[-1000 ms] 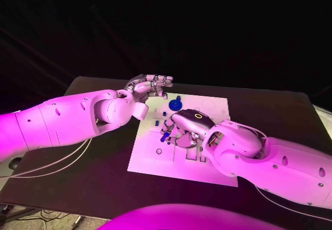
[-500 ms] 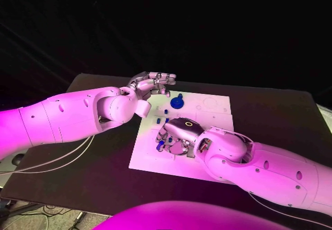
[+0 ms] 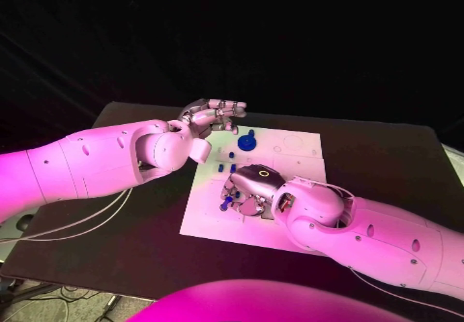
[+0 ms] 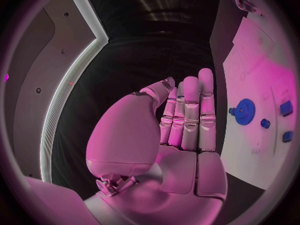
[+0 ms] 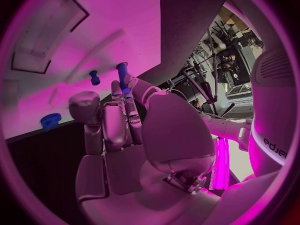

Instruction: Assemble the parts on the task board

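The white task board point(image 3: 290, 151) lies in the middle of the black table point(image 3: 387, 161). A blue gear point(image 3: 247, 142) stands on its far left part, and small blue pegs point(image 3: 232, 158) stand just nearer. My right hand point(image 3: 249, 190) hovers low over the board's left middle and pinches a blue peg point(image 5: 122, 74) at its fingertips, also seen from the head as the peg point(image 3: 228, 200). My left hand point(image 3: 214, 114) is raised beside the board's far left corner, fingers straight and side by side, holding nothing point(image 4: 187, 120). The gear point(image 4: 244, 108) sits to one side of it.
A second small blue peg point(image 5: 94, 77) stands on the board point(image 5: 94, 25) beyond my right fingertips, with the gear point(image 5: 50, 121) at the board's edge. A long rectangular recess point(image 5: 47, 32) is cut in the board. Bare table lies on both sides of the board.
My right hand has drawn back along the board's left side toward my body, the blue peg moving with it. My left hand has stayed near the far left corner.
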Controlling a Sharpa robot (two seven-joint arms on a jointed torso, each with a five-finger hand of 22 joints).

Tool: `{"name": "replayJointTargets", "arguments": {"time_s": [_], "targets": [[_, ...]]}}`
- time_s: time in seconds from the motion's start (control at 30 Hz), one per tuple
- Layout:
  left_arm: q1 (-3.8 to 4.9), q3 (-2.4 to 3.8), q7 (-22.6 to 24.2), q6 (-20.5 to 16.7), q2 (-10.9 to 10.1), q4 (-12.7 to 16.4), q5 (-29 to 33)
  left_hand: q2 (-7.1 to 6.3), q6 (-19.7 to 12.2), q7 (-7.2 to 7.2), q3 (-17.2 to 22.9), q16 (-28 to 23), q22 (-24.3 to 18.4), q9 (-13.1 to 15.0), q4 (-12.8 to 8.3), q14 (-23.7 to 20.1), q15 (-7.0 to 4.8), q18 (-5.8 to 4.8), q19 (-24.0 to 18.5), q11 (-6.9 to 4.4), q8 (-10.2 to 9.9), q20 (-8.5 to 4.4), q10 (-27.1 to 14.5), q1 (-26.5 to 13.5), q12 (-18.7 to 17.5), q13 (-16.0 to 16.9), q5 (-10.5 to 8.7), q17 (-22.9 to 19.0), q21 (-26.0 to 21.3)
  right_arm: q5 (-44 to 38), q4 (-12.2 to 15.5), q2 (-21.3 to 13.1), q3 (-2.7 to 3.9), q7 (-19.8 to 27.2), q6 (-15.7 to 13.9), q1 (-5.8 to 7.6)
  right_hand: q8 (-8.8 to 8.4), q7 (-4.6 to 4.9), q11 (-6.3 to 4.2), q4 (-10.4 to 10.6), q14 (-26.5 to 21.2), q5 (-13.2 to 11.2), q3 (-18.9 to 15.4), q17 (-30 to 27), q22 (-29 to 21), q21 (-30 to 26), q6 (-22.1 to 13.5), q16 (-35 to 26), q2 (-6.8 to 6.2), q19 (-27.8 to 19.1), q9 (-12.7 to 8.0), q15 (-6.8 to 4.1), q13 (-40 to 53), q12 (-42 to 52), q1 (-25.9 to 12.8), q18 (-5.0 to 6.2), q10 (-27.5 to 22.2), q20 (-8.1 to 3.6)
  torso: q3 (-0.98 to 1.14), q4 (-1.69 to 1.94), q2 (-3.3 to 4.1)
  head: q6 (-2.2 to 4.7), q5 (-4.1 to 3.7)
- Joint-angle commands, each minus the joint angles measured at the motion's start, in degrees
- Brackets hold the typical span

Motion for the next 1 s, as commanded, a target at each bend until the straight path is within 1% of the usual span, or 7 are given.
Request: {"name": "replayJointTargets", "arguments": {"time_s": [0.03,0.3,0.5,0.8,0.9,0.97,1.0], "targets": [[0.01,0.03,0.4,1.0,0.0,0.0,-0.3,0.26,-0.4,0.12,0.0,-0.2,-0.1,-0.1,-0.3,-0.4,0.03,0.66,0.5,-0.04,0.2,0.04,-0.4,0.2,0.2,0.1,0.10,-0.1,-0.3,-2.4,0.2,-0.4,0.02,-1.7,-0.3,-0.03,-0.02,0.02,-1.29,-0.1,2.2,0.1,0.4,0.0,0.0,0.2,-0.2,0.1,1.11,0.1,0.1,-0.16,0.6,0.1,1.1,-0.92,1.6,-0.03,0.00,0.01,0.06,-0.36,0.19],[0.01,0.03,0.3,1.0,0.1,-0.1,-0.3,0.26,-0.4,0.12,0.0,-0.2,-0.1,-0.1,-0.3,-0.4,0.03,0.66,0.5,-0.04,0.2,0.04,-0.4,0.2,0.2,0.1,0.10,-0.1,-0.3,-2.2,0.1,0.4,0.02,-1.8,3.8,-0.02,0.06,-0.02,-1.30,0.0,2.2,-0.4,0.5,-0.1,0.1,0.2,-0.1,0.0,1.08,0.1,0.1,-0.13,0.7,0.2,0.6,-0.91,1.6,0.03,-0.01,-0.12,0.00,-0.58,0.20],[0.01,0.03,0.3,1.0,0.2,0.0,-0.3,0.26,-0.4,0.12,0.0,-0.2,-0.1,-0.1,-0.3,-0.4,0.03,0.66,0.5,-0.04,0.2,0.04,-0.4,0.2,0.2,0.1,0.10,-0.1,-0.3,-2.5,-0.5,1.8,-0.10,-2.6,7.0,-0.02,0.08,-0.04,-1.30,0.1,2.2,-0.5,0.4,-0.2,0.1,0.2,-0.1,-0.1,1.02,0.0,0.1,-0.12,0.7,0.2,0.3,-0.90,1.6,0.05,-0.05,-0.02,-0.01,-0.63,0.01],[0.01,0.03,0.3,1.0,0.2,0.0,-0.3,0.26,-0.4,0.12,0.0,-0.2,-0.1,-0.1,-0.3,-0.4,0.03,0.66,0.5,-0.04,0.2,0.04,-0.4,0.2,0.2,0.1,0.10,-0.1,-0.3,-2.8,-0.9,2.9,-0.37,-2.7,7.4,-0.02,-0.32,0.13,-1.10,0.2,2.1,-0.5,0.3,-0.7,-0.3,0.0,-0.9,-0.4,0.82,-0.2,0.0,0.03,0.6,-0.4,-0.2,-0.85,0.5,0.17,-0.13,0.04,-0.03,-0.78,0.01],[0.01,0.03,0.3,1.0,0.3,0.0,-0.3,0.35,-0.4,0.10,0.0,-0.2,-0.1,-0.1,-0.4,-0.5,0.03,0.66,0.5,-0.06,0.3,0.03,-0.5,0.3,0.3,0.1,0.12,-0.2,-0.4,-2.7,-1.0,3.1,-0.42,-2.5,6.2,-0.01,-1.78,1.05,-0.02,0.9,2.0,-0.1,-0.4,-0.9,-1.5,-0.7,-3.4,-0.5,-0.31,-0.8,-0.7,0.94,-0.3,-2.4,-2.1,-0.77,-2.9,0.76,-0.12,0.03,0.00,-0.75,0.02],[0.01,0.03,0.3,1.0,0.3,0.0,-0.3,0.35,-0.4,0.10,0.0,-0.2,-0.1,-0.1,-0.4,-0.5,0.03,0.66,0.5,-0.06,0.3,0.03,-0.5,0.3,0.3,0.1,0.12,-0.2,-0.4,-2.6,-1.1,3.0,-0.44,-2.6,4.9,-0.01,-3.75,2.14,1.31,1.5,1.5,0.5,-1.8,-2.6,-6.6,-3.7,-8.4,-1.7,-2.42,-3.0,-1.8,2.13,-1.0,-4.4,-4.1,0.03,-7.3,1.65,-0.08,-0.04,0.00,-0.72,0.07],[0.01,0.03,0.2,0.9,0.3,-0.1,-0.3,0.38,-0.4,0.13,0.0,-0.2,-0.1,-0.1,-0.4,-0.5,0.04,0.65,0.5,-0.03,0.3,0.04,-0.5,0.3,0.4,0.1,0.12,-0.2,-0.4,-2.4,-1.1,2.9,-0.45,-2.8,3.5,-0.01,-3.78,2.29,1.65,1.6,1.3,0.5,-2.5,-3.2,-8.1,-4.6,-10.1,-2.1,-3.08,-3.6,-2.0,2.28,-1.0,-4.8,-4.5,0.29,-8.6,1.97,-0.06,-0.06,-0.01,-0.74,0.00]]}}
